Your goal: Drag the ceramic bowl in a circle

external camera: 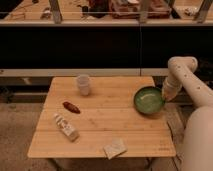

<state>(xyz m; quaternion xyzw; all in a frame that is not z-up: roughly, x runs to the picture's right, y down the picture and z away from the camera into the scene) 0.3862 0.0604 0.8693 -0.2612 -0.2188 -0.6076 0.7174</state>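
Observation:
The ceramic bowl [149,99] is round, shallow and glossy green with a darker rim. It sits on the wooden table [100,125] near its right edge. My white arm comes in from the right. My gripper [164,96] is at the bowl's right rim, touching or just beside it.
A whitish translucent cup [83,84] stands at the table's back left of centre. A small dark red object [71,107] lies left of centre. A white bottle [66,127] lies at the front left. A pale flat packet [115,148] lies at the front edge. A dark counter runs behind the table.

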